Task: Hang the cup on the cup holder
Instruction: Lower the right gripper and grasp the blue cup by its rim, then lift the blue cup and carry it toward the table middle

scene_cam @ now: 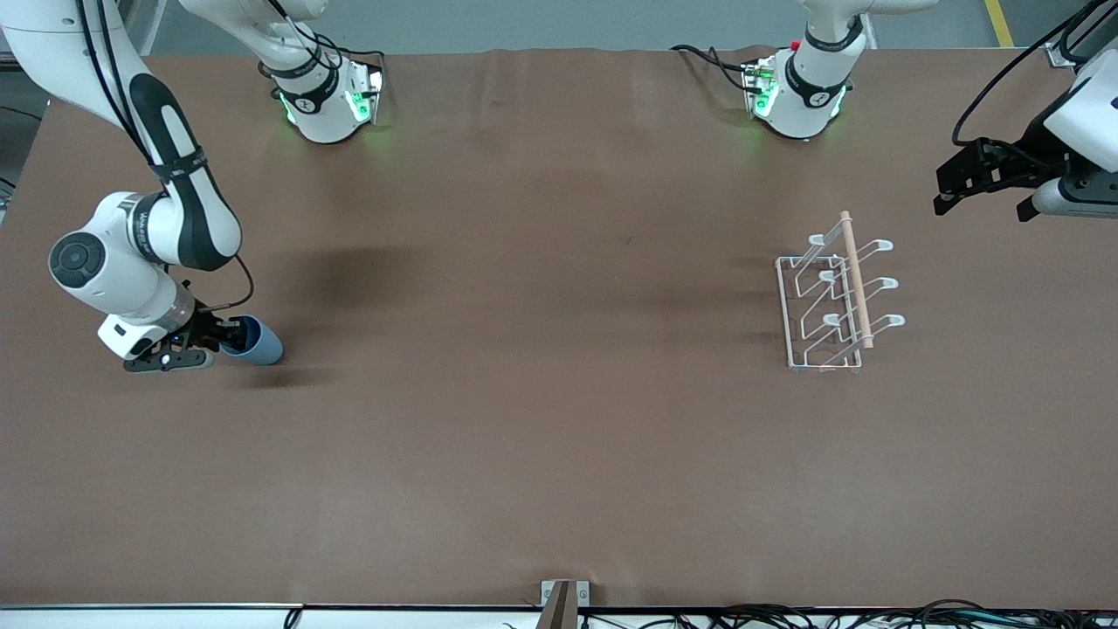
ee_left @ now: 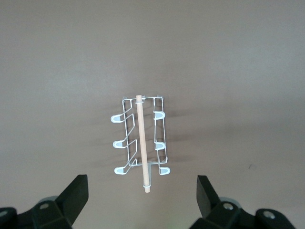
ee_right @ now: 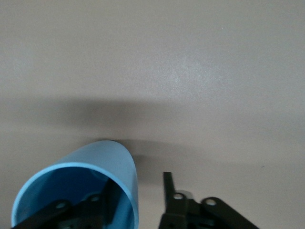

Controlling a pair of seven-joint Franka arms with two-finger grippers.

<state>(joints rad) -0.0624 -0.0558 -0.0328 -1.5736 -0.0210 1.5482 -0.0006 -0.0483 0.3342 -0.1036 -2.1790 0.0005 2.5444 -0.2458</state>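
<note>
— Cup (scene_cam: 258, 342) first: where is it?
— Near the right arm's end, upright, and I see my right gripper (scene_cam: 210, 341) closing on its wall, one finger (ee_right: 97, 207) inside.
— And the rack (scene_cam: 830, 301)?
— Well apart, by my left gripper (scene_cam: 983, 205), which waits wide open.

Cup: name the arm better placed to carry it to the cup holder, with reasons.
Right. The right hand already has one finger inside the cup and one outside its wall. The left hand hangs open above the cup holder, apart from the cup.
</note>
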